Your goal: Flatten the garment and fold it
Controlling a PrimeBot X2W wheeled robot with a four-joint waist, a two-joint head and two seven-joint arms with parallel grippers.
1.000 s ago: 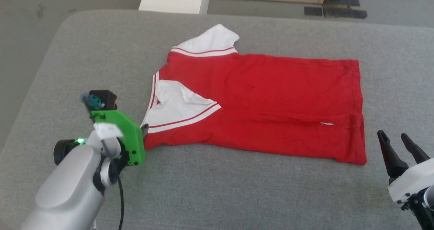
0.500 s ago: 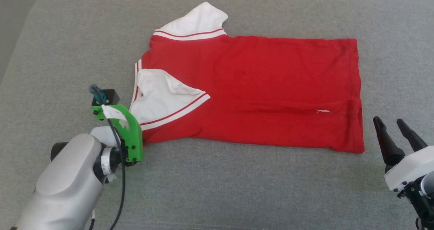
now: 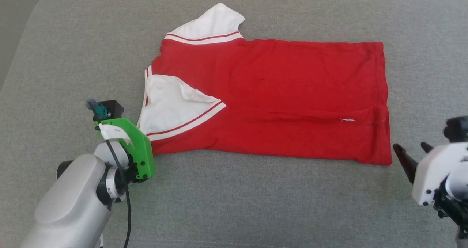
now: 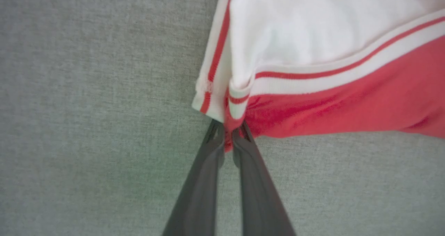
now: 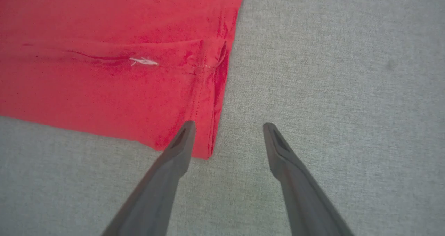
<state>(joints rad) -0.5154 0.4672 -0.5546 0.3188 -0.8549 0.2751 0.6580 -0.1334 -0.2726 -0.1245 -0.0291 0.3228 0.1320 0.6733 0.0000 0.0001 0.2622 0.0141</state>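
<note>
Fingers of the left gripper [image 4: 227, 133] were pressed together on the garment [image 4: 347, 90]. A nub of red cloth was pinched between their tips, at the corner where the striped trim of the near sleeve [image 4: 313, 31] met the red body. Around that pinch the cloth was bunched into small creases. In the head view this corner lay tucked just behind the green bracket [image 3: 140, 149] on the left wrist, with a black cable [image 3: 128, 208] trailing down beside the pale forearm.

The right gripper [image 5: 228, 126] had its fingers spread wide and held nothing. In its wrist view one fingertip overlapped the nearest corner of the hem [image 5: 217, 90] and the other stood over bare grey padded surface [image 5: 347, 90]. Neither tip touched down. In the head view the right gripper [image 3: 411, 151] sat just beside that same corner.

Between the two grippers the garment [image 3: 278, 94] lay flat on the grey padded surface [image 3: 256, 204], with its sleeves toward the robot's left and its hem toward the right. The near sleeve [image 3: 172, 105] was folded inward over the red body, and the far sleeve [image 3: 215, 23] stuck out on the side away from the robot. A long crease ran toward the hem, with a small white thread [image 3: 345, 120] on it.
</note>
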